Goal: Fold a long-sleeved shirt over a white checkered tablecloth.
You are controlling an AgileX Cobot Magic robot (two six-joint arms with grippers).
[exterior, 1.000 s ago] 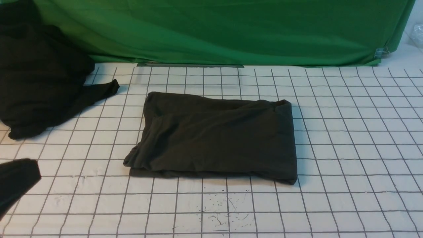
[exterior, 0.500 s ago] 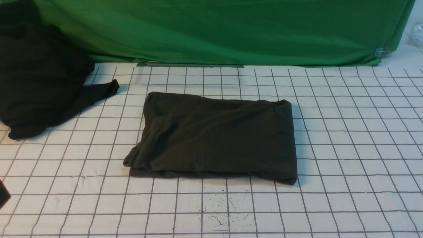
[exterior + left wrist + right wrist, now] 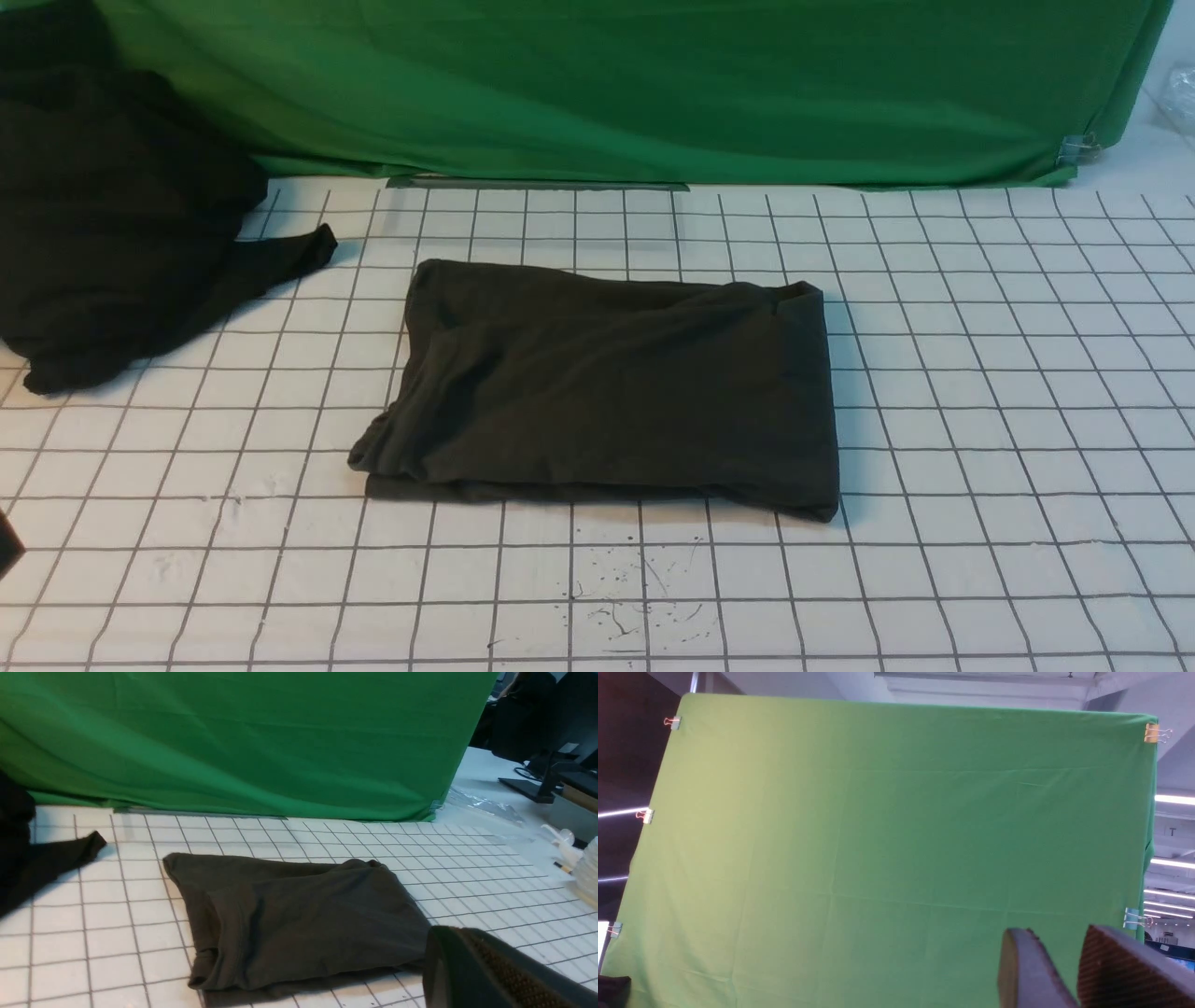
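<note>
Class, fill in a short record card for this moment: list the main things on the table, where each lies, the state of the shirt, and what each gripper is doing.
shirt: folded into a flat rectangle, middle of the tablecloth
tablecloth: white with grey grid, spread flat
black garment heap: far left, unfolded
green backdrop: hangs behind the table
left gripper: shut, holds nothing, raised well above the table
right gripper: raised, facing the backdrop, fingers a little apart, empty

Shirt (image 3: 607, 392) centred on tablecloth (image 3: 980, 420); garment heap (image 3: 112, 233) far left; backdrop (image 3: 653, 84) behind (upright).
</note>
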